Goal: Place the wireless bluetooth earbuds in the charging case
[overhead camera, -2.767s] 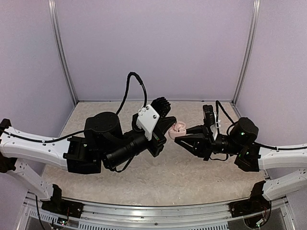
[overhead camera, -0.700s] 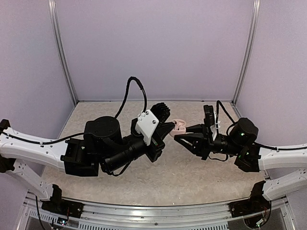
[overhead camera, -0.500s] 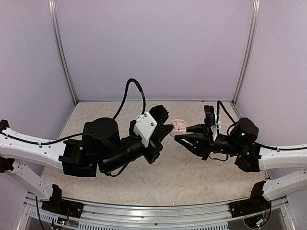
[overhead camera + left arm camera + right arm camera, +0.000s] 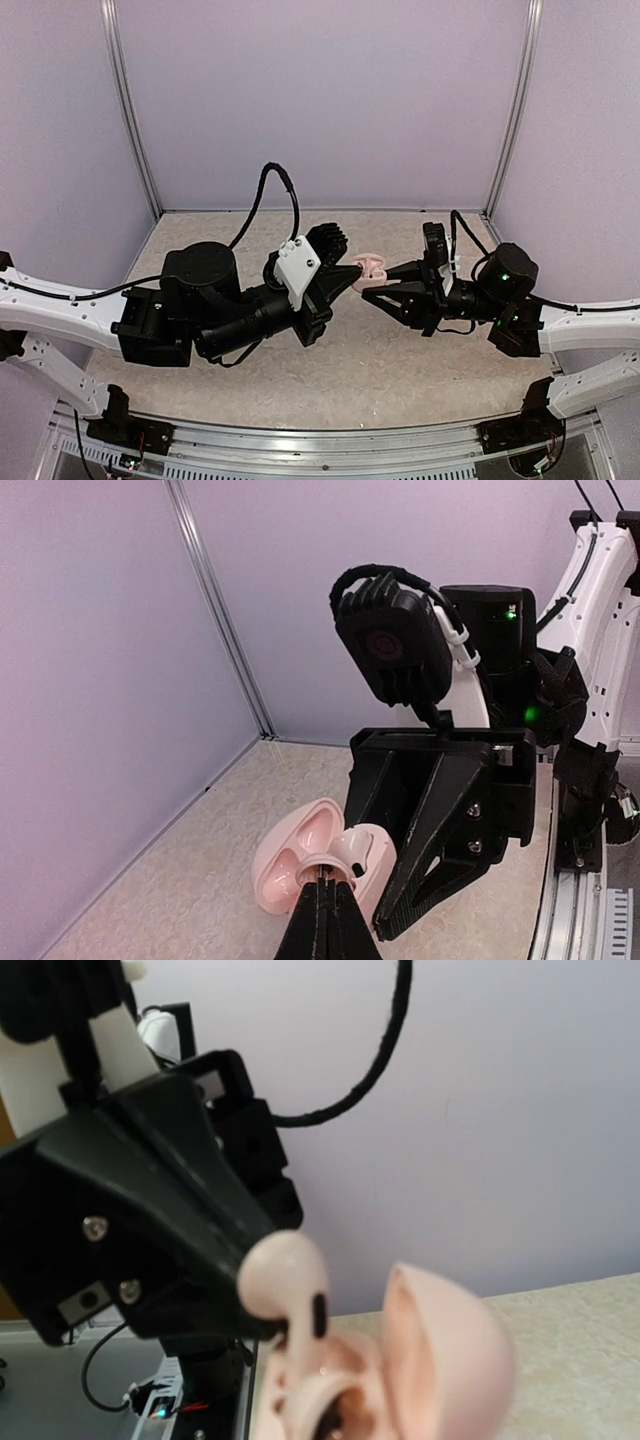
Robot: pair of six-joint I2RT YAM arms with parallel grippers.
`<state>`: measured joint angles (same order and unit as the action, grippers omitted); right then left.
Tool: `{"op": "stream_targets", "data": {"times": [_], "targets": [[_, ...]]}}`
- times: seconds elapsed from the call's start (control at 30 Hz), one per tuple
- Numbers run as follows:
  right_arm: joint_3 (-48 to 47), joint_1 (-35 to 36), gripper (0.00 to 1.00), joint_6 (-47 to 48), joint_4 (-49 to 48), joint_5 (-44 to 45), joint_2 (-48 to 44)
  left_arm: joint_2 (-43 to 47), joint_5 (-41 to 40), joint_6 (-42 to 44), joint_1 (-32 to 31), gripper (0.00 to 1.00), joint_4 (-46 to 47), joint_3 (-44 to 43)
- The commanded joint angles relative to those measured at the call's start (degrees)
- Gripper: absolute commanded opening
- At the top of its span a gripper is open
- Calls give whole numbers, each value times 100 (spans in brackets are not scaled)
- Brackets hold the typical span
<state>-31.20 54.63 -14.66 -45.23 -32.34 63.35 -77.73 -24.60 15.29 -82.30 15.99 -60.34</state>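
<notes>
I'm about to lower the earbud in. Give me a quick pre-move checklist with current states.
1. Charging case lid open: ok.
2. Right gripper shut on the case, holding it off the table: ok.
3. Left gripper shut on the earbud: not ok, its fingers are shut with nothing between them.
4. Earbud over the open case: ok, it sits right at the opening in both wrist views.
5. Earbud seated in the case: not ok, its head stands clear above the base.
6. Stem lined up with its well: cannot tell, since the fingers and the earbud hide the well.
</notes>
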Motion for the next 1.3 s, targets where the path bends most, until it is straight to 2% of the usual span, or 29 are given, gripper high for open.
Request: {"op": "stream_targets", "data": {"times": [0.0,0.33,0.83,1.13,1.27], "targets": [[-155,79,0,90,-102,-246,-20,27,406,9,62,2,-409,-22],[-150,74,0,104,-134,-430,10,0,534,-100,192,4,-757,-114],[-20,78,0,38,-109,-260,-64,290,-201,-218,265,21,-562,25],[17,80,0,35,-103,-168,-86,415,126,-202,267,38,-555,163],[18,78,0,29,-95,-151,-88,474,342,-155,267,38,-576,198]]}}
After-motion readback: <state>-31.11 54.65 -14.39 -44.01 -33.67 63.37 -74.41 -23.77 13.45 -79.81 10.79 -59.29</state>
